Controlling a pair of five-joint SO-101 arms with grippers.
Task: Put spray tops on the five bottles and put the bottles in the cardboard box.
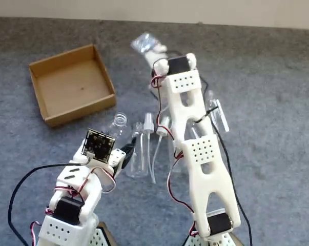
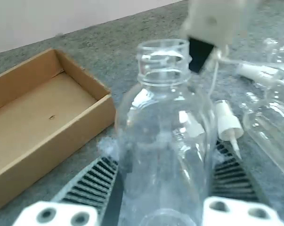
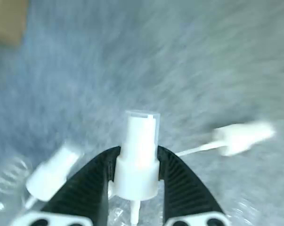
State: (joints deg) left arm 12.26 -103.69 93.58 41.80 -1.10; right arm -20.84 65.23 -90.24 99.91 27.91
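While gripping a clear open-necked bottle (image 2: 163,141) between the narrowed fingers of the left claw (image 2: 165,190), sits just beside the cardboard box (image 1: 80,115), off its right wall, apart from it. Broad stretch of grey table (image 1: 277,77) to the right and in front of the box. Pinches a white spray top (image 3: 139,136) by its collar in the right claw (image 3: 137,155). Crowded between the arms: lying bottles (image 1: 139,154) and loose spray tops (image 1: 148,123), touching or nearly so. One more bottle beyond the right arm (image 1: 195,133).
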